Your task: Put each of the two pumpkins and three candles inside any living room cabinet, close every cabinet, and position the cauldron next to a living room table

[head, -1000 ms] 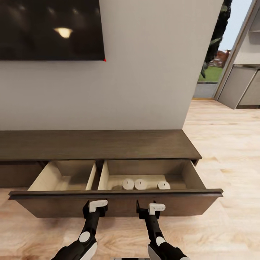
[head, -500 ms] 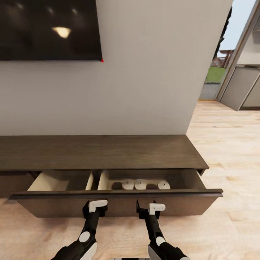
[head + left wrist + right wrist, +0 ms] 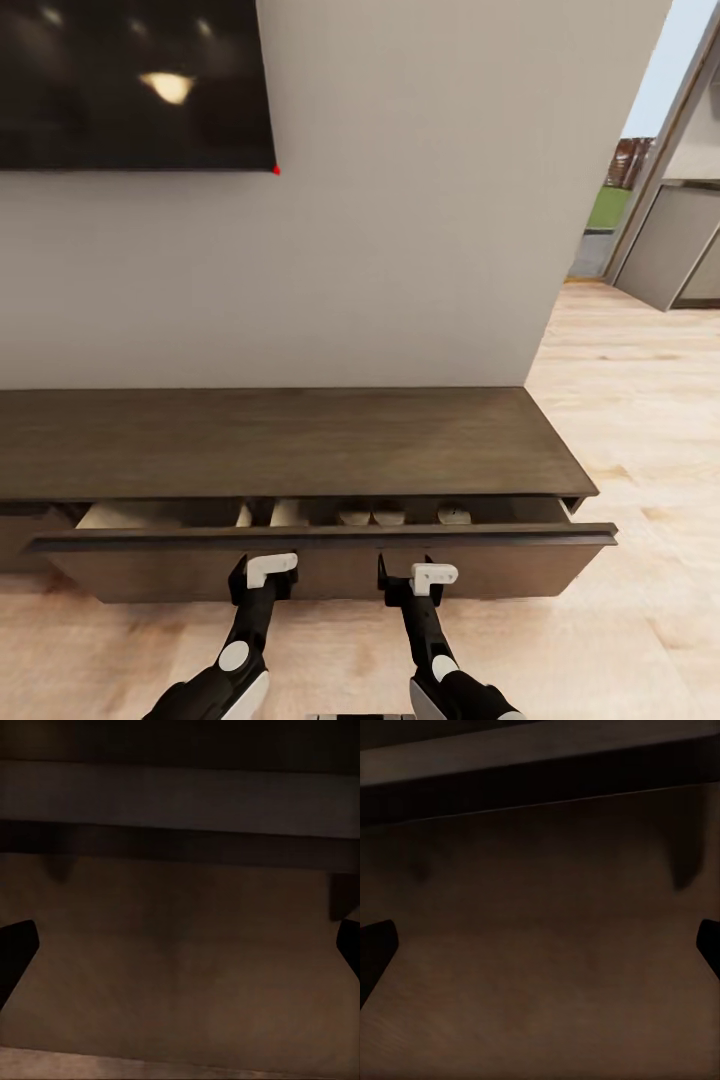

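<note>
Drawer front of the long dark-brown wood cabinet (image 3: 320, 565) meets both my spread-fingered grippers, left (image 3: 262, 578) and right (image 3: 418, 580); three cream stubby candles (image 3: 388, 516) sit inside the nearly closed drawer.

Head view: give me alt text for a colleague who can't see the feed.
A long low dark-brown wood cabinet against a pale wall has its wide drawer front nearly shut, with both the left tool and the right tool against it. Three small cream candles peek through the remaining gap, under a dark wall screen.
</note>
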